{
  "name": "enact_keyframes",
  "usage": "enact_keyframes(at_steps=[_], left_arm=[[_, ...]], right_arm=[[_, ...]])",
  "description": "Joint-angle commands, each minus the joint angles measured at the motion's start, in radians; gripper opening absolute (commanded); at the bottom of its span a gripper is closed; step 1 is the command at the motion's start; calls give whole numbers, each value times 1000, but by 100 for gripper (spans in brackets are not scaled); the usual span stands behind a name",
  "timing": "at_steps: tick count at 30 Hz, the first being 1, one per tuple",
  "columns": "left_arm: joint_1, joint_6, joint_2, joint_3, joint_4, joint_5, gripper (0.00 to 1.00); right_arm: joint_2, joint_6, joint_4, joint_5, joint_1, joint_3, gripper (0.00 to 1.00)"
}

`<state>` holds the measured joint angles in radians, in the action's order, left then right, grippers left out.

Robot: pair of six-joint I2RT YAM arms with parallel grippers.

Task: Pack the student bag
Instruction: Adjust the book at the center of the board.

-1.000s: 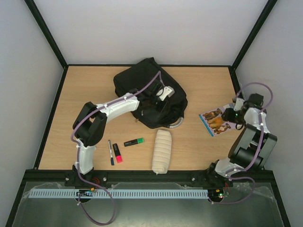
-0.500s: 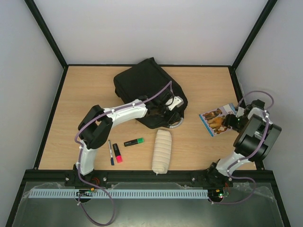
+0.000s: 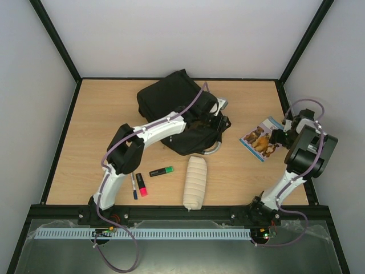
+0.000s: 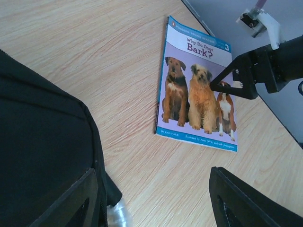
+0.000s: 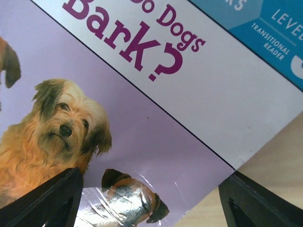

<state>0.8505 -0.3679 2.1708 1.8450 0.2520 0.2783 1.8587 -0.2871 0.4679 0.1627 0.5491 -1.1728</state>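
Observation:
The student bag [image 3: 174, 111] is a big black backpack lying at the back middle of the table; its dark edge fills the left of the left wrist view [image 4: 42, 151]. My left gripper [image 3: 220, 114] hangs open over the bag's right edge, with the bag's edge, its grey handle and bare wood between its fingers [image 4: 156, 208]. A picture book with dogs on its cover [image 3: 259, 138] lies flat to the right [image 4: 196, 90]. My right gripper [image 3: 278, 136] stands open low over the book's right part [image 5: 151, 203], its jaws wide apart across the cover [image 5: 142, 94]; it also shows in the left wrist view [image 4: 236, 80].
A beige rolled pouch [image 3: 195, 182] lies near the front middle. A green highlighter [image 3: 162, 171], a pink one [image 3: 141, 185] and a pen [image 3: 133, 184] lie front left. The bag's grey loop handle [image 3: 212, 149] pokes out at its near right corner.
My left gripper has swung right across the bag to its right edge and opened. My right gripper has opened wider, and the book has turned and shifted slightly toward the back.

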Motion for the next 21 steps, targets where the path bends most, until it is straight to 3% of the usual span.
enact_keyframes(at_steps=[1, 9, 13, 17, 21], left_arm=[[2, -95, 67, 81, -15, 31, 67], [1, -226, 177, 120, -104, 121, 66], [9, -272, 293, 248, -116, 120, 66], [10, -360, 411, 366, -88, 105, 66], [17, -426, 478, 383, -115, 115, 67]], right_arm=[[107, -61, -6, -102, -92, 20, 78], [108, -167, -112, -234, -250, 96, 72], [71, -198, -200, -300, -313, 187, 69], [37, -199, -233, -313, -333, 258, 68], [-7, -213, -256, -297, -333, 316, 67]])
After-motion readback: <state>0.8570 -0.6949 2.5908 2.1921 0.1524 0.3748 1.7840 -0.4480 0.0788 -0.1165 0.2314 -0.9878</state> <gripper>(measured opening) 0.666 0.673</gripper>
